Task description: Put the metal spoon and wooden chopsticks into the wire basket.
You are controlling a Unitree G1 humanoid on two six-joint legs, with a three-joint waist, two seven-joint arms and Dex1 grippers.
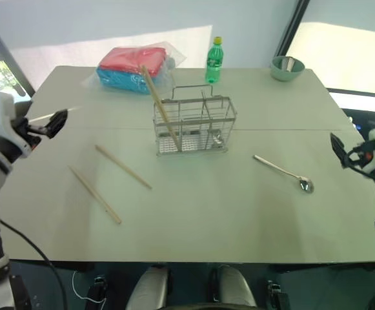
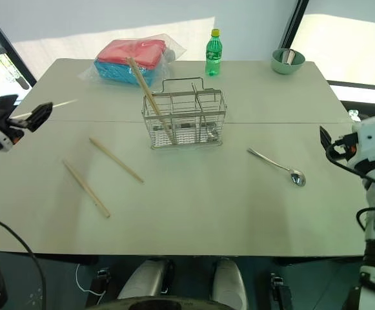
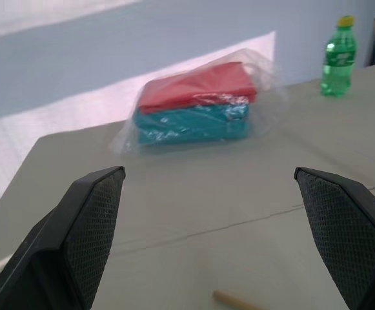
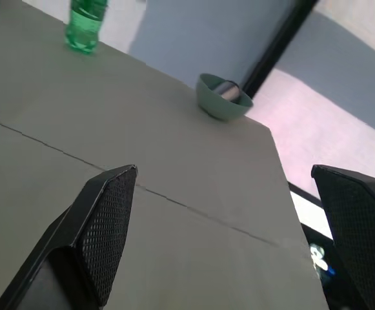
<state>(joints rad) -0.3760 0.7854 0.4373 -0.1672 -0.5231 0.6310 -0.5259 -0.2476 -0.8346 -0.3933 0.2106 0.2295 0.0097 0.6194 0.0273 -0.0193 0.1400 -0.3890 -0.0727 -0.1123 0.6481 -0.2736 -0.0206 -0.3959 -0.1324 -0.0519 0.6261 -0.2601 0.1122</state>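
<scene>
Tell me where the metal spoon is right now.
In the left eye view the metal spoon lies flat on the table, on the robot's right, beside the wire basket and apart from it.

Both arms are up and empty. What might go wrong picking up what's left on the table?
1. The two loose wooden chopsticks and the metal spoon lie flat on the table, so the jaws may slip off them.
2. Two chopsticks already lean out of the wire basket; bumping them could tip the basket.

spoon point(image 1: 284, 172) right of basket point(image 1: 193, 126), two chopsticks point(image 1: 110, 179) left.
</scene>
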